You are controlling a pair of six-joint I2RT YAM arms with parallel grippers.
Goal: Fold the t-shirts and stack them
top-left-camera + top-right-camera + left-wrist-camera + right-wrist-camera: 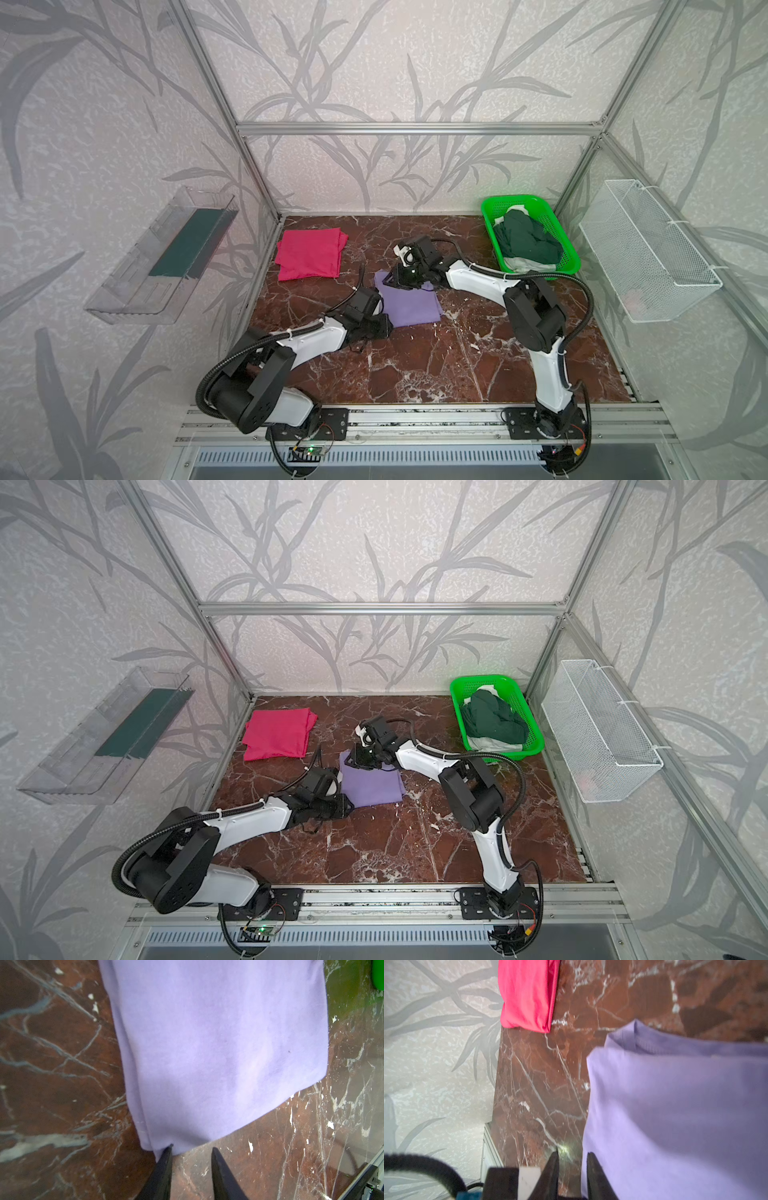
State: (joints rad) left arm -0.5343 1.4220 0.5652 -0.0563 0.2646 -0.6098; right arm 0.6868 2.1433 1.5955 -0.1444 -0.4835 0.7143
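A folded lavender t-shirt lies flat mid-table in both top views. Further back and to the left, a magenta t-shirt also lies folded. My left gripper is open at the lavender t-shirt's near-left corner. One finger touches that corner, and bare table shows between the fingers. My right gripper is open at the lavender t-shirt's far-left edge. One of its fingers lies over the cloth, the other over bare table.
A green mesh basket at the back right holds a dark green garment and a white one. A white wire basket hangs on the right wall. A clear tray hangs on the left wall.
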